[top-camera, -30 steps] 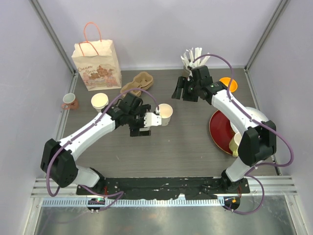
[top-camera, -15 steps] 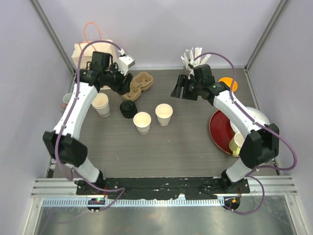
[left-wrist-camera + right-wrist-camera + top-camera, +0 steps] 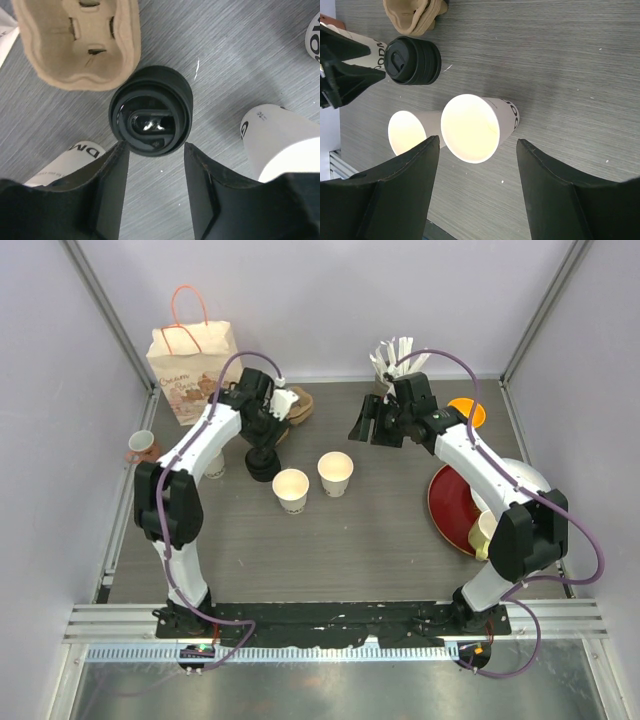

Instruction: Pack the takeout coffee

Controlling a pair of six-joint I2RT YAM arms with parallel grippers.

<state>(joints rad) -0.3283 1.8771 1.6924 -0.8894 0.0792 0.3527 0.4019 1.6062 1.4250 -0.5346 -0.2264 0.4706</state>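
Plainly, takeout coffee [image 3: 336,473] axis vertical, mouth up (rim open)

The left gripper [image 3: 155,150] is pointed straight down, jaws parted (about halfway). The right gripper [image 3: 476,147] is likewise held open, the right arm [image 3: 480,465] stretched forward.

Worktop [image 3: 380,540] grey, wood-grained. Paper cup [image 3: 470,127] cream-white (black lettering on side). Lid stack [image 3: 150,117] black. Cup carrier [image 3: 80,40] tan. Plate [image 3: 445,508] dark red.
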